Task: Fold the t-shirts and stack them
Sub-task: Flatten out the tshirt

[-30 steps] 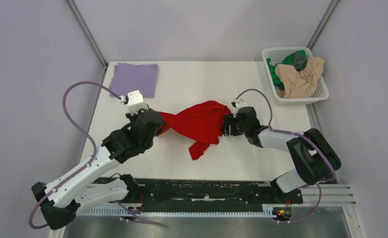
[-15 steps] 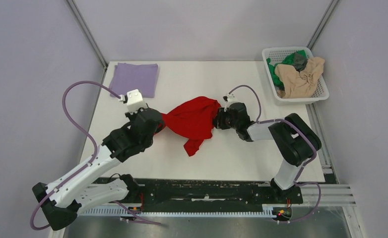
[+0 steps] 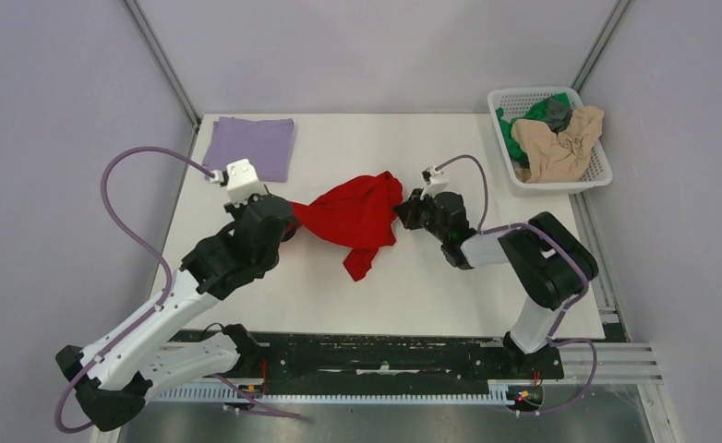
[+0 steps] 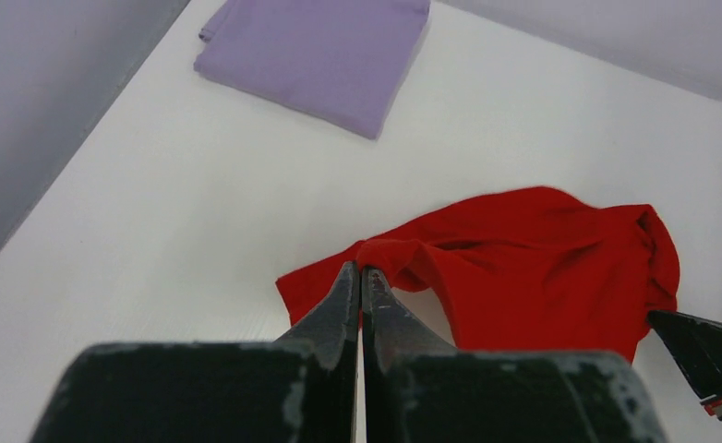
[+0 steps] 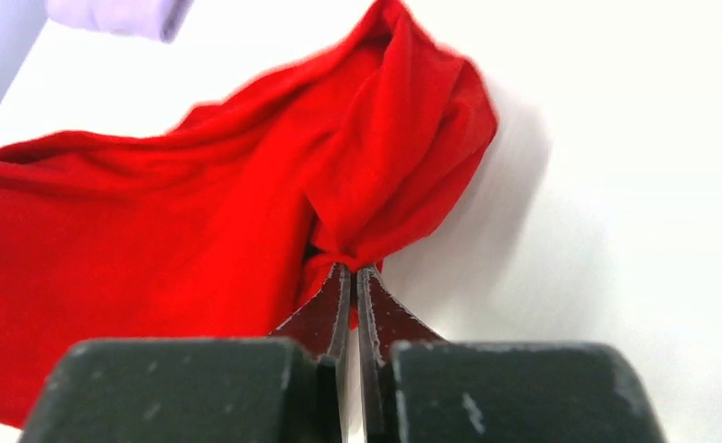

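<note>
Two edges of the red shirt [image 3: 353, 217] are pinched at once. It hangs crumpled between your hands over the middle of the bench [image 3: 413, 295], with a loose flap trailing toward your side. Your left hand [image 4: 359, 273] is pressed shut on a fold at the shirt's left edge. Your right hand [image 5: 353, 273] is pressed shut on a bunched fold at its right edge.

Both pinches look shallow, catching little more than the rim of the cloth, so pull gently. Raise both hands together, then draw them apart evenly until the cloth hangs as one sheet rather than a twist. If the bunch under your right hand holds several layers, the shirt will probably not open flat; in that case set it down and take a single layer.

Lay it out on the bare middle of the bench. Stay well apart from the folded lavender shirt [image 3: 249, 146] at the far left corner, and from the basket [image 3: 560, 185] of other shirts [image 3: 556, 138] at the far right.
</note>
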